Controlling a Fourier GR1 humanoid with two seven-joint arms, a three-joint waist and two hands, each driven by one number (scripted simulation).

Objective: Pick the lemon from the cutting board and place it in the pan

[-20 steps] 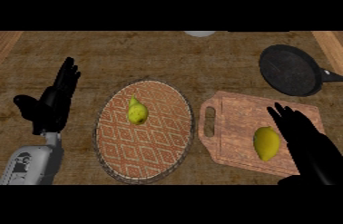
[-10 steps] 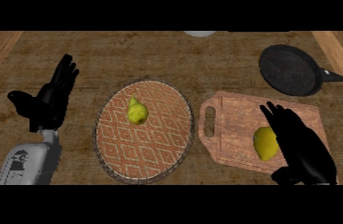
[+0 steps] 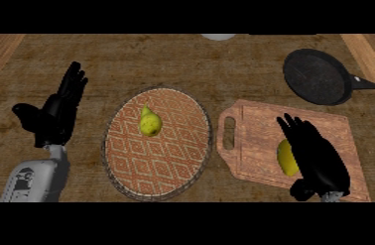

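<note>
We see lemon (image 3: 287,157) on cutting board (image 3: 256,140), near table's right edge. Right hand (image 3: 316,154) over it, fingers straight, partly hiding lemon, nothing grasped. Pan (image 3: 316,83) at far right corner. Left hand (image 3: 55,115) released, resting near left edge

1. A dark brown wooden counter (image 3: 219,65) with a rough grain fills the view.
2. Lighter wooden strips (image 3: 362,45) run along its far left and right corners.
3. Light falls evenly, without strong shadows.
</note>
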